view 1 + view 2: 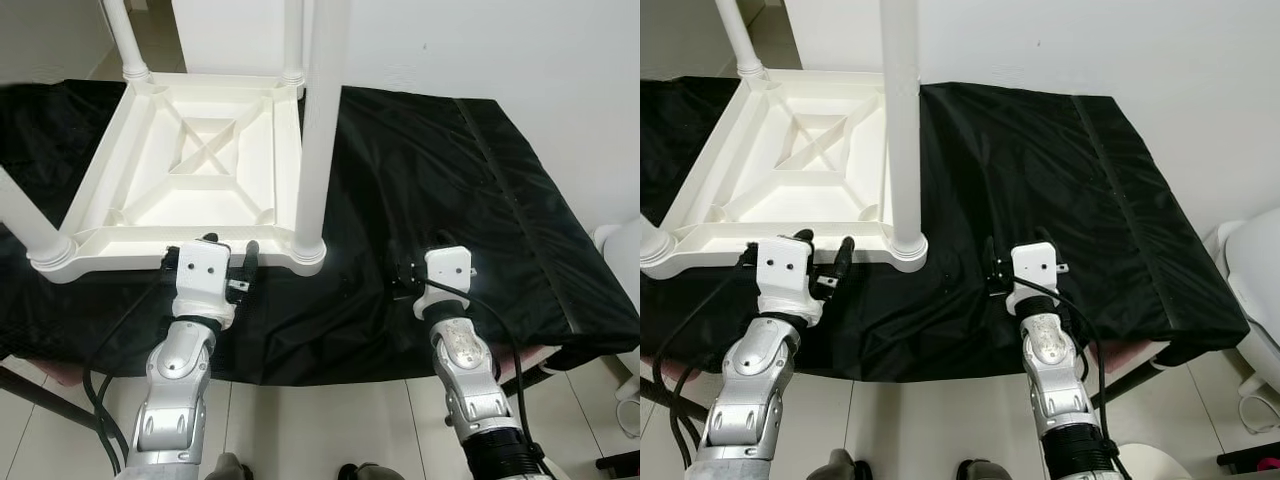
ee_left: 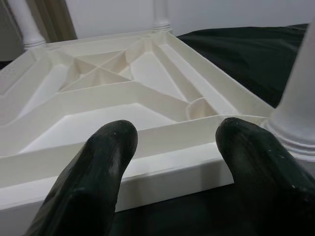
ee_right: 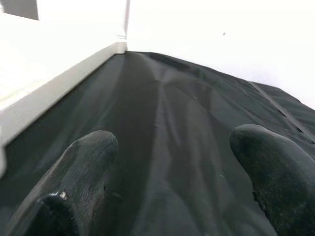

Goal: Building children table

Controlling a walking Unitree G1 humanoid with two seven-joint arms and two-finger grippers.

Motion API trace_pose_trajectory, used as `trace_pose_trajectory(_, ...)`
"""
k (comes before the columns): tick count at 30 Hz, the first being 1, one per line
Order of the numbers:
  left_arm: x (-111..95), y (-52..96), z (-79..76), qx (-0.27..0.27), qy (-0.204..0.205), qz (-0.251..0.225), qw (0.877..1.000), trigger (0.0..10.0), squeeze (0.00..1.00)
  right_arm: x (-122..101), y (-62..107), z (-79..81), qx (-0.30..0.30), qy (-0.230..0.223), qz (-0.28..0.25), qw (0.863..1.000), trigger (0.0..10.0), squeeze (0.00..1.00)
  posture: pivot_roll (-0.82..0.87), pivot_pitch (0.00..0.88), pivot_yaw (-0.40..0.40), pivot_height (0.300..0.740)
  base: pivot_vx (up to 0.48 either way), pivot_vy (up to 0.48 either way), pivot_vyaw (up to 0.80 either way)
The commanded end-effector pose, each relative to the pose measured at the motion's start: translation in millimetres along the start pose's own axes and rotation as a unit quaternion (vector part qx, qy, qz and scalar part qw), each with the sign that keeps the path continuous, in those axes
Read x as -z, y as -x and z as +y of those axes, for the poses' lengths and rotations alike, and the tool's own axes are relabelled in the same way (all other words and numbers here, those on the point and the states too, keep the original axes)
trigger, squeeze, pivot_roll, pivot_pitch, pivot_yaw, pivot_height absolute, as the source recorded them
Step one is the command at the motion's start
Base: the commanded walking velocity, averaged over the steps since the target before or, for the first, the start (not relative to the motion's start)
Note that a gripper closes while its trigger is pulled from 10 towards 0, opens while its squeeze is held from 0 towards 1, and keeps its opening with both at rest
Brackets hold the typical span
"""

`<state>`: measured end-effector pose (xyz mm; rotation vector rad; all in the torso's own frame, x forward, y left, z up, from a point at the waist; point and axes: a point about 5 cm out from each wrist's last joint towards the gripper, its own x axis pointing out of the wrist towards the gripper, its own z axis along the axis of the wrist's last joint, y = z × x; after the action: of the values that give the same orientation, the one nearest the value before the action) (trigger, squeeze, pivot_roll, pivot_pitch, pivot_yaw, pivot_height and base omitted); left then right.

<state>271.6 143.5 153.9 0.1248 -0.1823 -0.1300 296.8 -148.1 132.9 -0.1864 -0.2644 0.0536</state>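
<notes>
Left wrist view: table's rim just beyond spread fingers.

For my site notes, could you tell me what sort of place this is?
Probably a room in a home, used for assembly: an upturned white table lies on a black cloth, by a plain white wall and a tiled floor.
</notes>
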Motion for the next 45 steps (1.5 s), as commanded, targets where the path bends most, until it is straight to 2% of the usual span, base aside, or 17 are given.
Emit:
trace_pose_trajectory(1, 4.6, 2.6, 5.4, -0.042, 0.0, 0.01, 0.999, 10.0, 0.0, 2.7, 2.3, 2.1, -0.006, 0.005, 0.003, 1.0, 10.0, 0.0, -0.08, 0.071, -0.012, 0.74, 0.0, 0.315, 0.0)
trace_pose_trajectory(17, 4.0, 3.8, 1.6, -0.034, -0.003, 0.009, 0.999, 10.0, 0.0, 4.4, 5.0, 1.9, -0.009, 0.009, 0.006, 1.0, 10.0, 0.0, -0.09, 0.079, -0.014, 0.74, 0.0, 0.327, 0.0)
trace_pose_trajectory(21, 2.0, 4.4, -1.9, -0.023, -0.028, 0.0, 0.999, 10.0, 0.0, 5.2, 5.1, 2.2, -0.01, 0.011, 0.007, 1.0, 10.0, 0.0, -0.09, 0.079, -0.016, 0.74, 0.0, 0.0, 0.0)
trace_pose_trajectory(45, -2.0, 7.0, -7.9, -0.009, -0.045, -0.013, 0.999, 10.0, 0.0, 6.2, 5.8, 4.7, -0.014, 0.012, 0.007, 1.0, 10.0, 0.0, -0.08, 0.085, -0.015, 0.74, 0.0, -0.022, 0.0)
